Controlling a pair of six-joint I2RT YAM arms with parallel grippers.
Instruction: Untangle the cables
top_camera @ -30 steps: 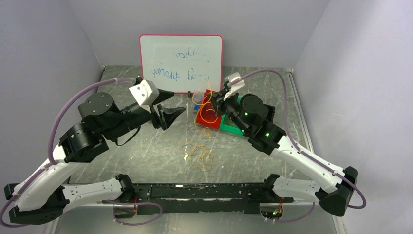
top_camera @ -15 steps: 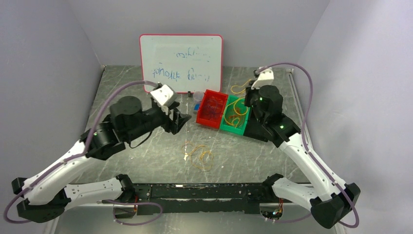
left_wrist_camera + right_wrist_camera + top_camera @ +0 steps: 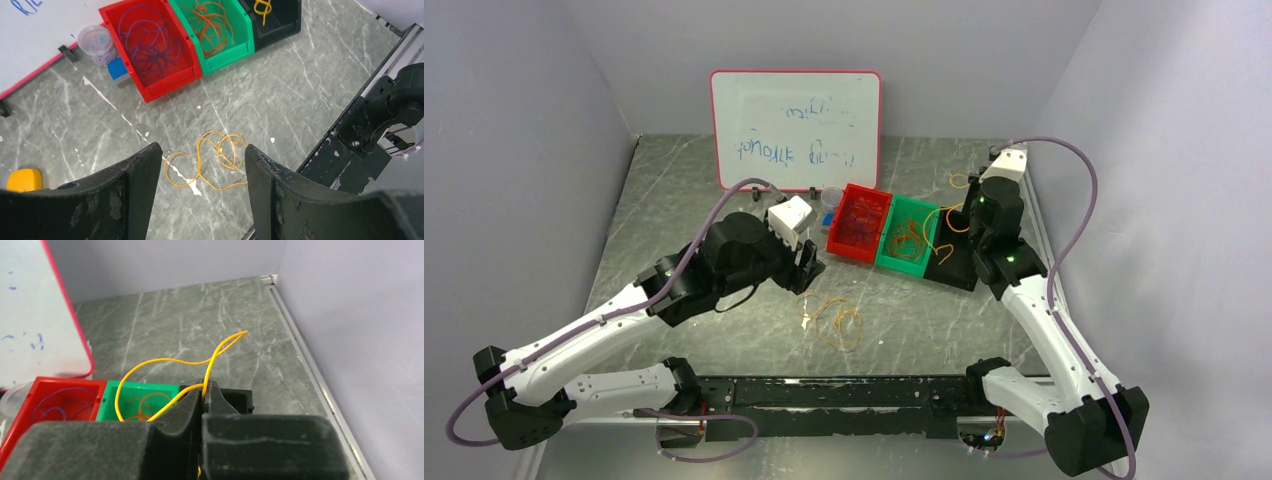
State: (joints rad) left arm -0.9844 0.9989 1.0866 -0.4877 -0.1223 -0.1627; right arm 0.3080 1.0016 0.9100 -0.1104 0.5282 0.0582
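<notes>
Grey marbled worktop (image 3: 684, 200) fills the booth, with a whiteboard (image 3: 796, 128) propped at the back. On the left, the left hand (image 3: 201, 150) hangs spread wide over a loose orange tangle of cables (image 3: 215, 160), which lies apart from the bins. Next come the red bin (image 3: 172, 86), green bin (image 3: 227, 56) and black bin (image 3: 281, 34). At the right, the right hand (image 3: 205, 390) pinches a yellow cable (image 3: 165, 361) above the black bin, its tail drooping toward the green one. I'd say it should lower right over the black bin before letting go, so the tail follows. The left wrist view shows purple strands (image 3: 150, 47) in the red bin and a yellow strand (image 3: 262, 7) in the black one. Only the right wrist view proves the pinch.
</notes>
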